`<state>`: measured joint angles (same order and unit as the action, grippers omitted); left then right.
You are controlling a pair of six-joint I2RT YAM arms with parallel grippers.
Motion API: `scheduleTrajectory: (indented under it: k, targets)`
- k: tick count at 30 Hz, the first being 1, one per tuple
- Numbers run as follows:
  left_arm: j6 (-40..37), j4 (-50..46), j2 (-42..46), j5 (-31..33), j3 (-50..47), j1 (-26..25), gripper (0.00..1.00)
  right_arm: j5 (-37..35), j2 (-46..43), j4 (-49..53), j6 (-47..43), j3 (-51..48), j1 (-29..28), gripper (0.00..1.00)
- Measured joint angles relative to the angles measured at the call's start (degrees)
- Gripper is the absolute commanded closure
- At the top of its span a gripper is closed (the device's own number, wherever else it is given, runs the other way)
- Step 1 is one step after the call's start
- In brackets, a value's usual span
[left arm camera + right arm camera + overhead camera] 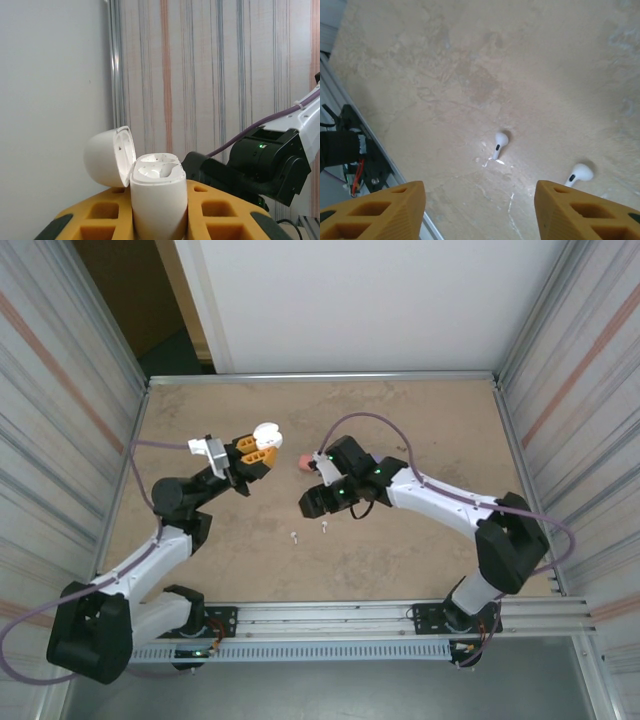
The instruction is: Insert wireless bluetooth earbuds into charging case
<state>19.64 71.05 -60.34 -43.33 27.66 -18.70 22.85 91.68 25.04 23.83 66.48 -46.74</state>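
Two white earbuds (500, 143) are seen lying apart on the table (545, 60) under the right gripper (477, 192), its jaws parted and empty. A white case (159, 200), lid swung back, is clamped upright by the left gripper (160, 217). From overhead, a pink object (305, 462) is seen beside the right wrist.

Left gripper (260, 450) clamped open-lidded white charging case (266, 433). Pink object (305, 462) sat just right of case. Right gripper (312, 504) hung over table (430, 420), right of and nearer than case. One white earbud (296, 536) and second earbud (325, 526) lay on table nearer than case, close together
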Motion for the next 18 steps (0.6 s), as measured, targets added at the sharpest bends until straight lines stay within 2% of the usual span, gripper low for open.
scheduleTrajectory:
  k: [10, 18]
  targets:
    - [-1.46, -2.49, 3.39, -0.02, -0.33, 0.00, 1.00, -3.04, 14.43, 8.35, 5.18, 9.18, -6.14, 0.52]
    - [-1.86, -3.48, 4.11, -0.02, -0.33, 0.00, 1.00, -5.35, 18.64, 11.23, 6.23, 12.00, -7.37, 0.55]
